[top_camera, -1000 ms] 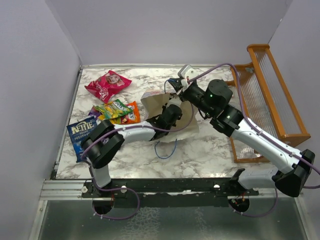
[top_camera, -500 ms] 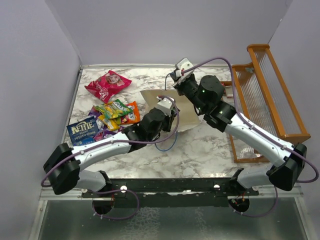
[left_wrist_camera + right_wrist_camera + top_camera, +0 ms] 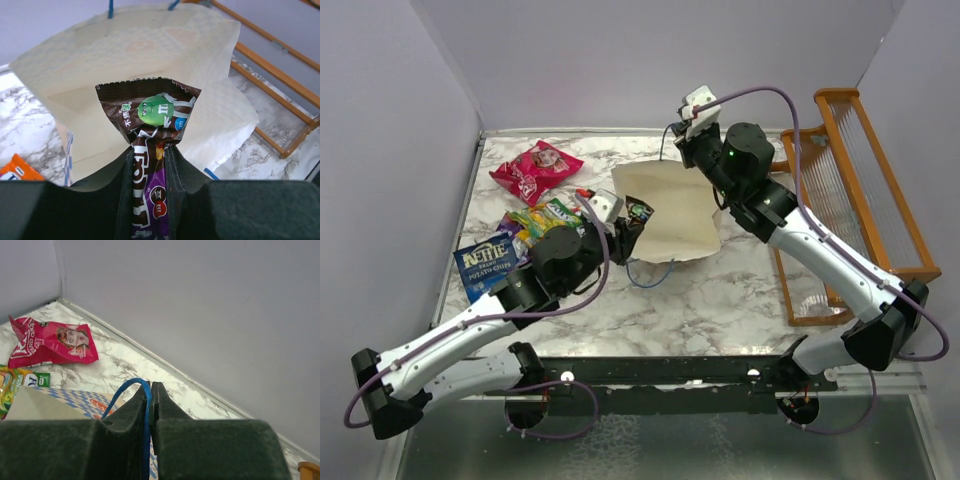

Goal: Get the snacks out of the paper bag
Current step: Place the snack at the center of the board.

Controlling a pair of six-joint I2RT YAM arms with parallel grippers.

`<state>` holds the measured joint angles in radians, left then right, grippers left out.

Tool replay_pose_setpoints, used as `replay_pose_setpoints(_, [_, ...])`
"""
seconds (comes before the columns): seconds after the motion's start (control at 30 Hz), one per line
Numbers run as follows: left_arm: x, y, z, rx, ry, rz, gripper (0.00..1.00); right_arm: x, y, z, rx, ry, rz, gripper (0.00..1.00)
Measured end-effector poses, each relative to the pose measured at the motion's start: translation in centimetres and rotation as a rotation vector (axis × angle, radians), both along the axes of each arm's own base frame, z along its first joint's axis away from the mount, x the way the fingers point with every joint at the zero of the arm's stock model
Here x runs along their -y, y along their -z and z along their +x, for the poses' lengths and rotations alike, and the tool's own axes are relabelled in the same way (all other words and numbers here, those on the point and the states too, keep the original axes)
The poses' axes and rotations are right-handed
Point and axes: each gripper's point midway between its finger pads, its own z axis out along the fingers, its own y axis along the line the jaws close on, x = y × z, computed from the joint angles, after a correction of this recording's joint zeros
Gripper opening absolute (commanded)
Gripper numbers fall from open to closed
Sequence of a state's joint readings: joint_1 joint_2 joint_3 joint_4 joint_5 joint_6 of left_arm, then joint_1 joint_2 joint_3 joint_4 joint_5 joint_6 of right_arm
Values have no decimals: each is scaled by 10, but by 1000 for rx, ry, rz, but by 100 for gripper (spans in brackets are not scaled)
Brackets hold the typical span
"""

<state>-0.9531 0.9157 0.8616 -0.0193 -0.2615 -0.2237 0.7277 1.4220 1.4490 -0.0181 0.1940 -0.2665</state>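
Now the right gripper pinches the blue cord handle, holding the paper bag up and steady. The left gripper clamps a brown candy packet just outside the bag's mouth, likely bound for the other snacks left of the bag.

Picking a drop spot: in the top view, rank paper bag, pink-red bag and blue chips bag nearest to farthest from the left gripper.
1. paper bag, beside the left gripper
2. pink-red bag, back left
3. blue chips bag, near left edge
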Motion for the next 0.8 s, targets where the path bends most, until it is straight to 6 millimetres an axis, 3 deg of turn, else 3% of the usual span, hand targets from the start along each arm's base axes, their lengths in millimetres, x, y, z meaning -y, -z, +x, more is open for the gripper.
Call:
replay_pose_setpoints(0.1, [-17, -19, -8, 43, -9, -9, 21, 4, 1, 9, -25, 17, 4, 2])
replay_pose_setpoints(0.33, [-83, -98, -8, 182, -225, -61, 22, 15, 3, 31, -117, 55, 34, 2])
replay_pose_setpoints(0.47, [-125, -111, -6, 197, -395, -60, 22, 9, -7, 27, -170, 15, 68, 2])
replay_pose_setpoints(0.53, [-140, -106, -4, 188, -470, -46, 24, 8, -15, 22, -199, -1, 91, 2])
replay_pose_setpoints(0.57, [-145, -94, -3, 181, -496, -24, 25, 8, -19, 19, -211, -6, 100, 2])
replay_pose_setpoints(0.63, [-156, -65, 0, 158, -566, 24, 27, 9, -28, 13, -230, -12, 120, 2])
replay_pose_setpoints(0.7, [-167, -17, 2, 109, -633, 117, 28, 11, -33, 9, -242, -11, 128, 2])
replay_pose_setpoints(0.8, [-181, 26, 0, 56, -705, 185, 26, 14, -31, 5, -274, -6, 128, 2])
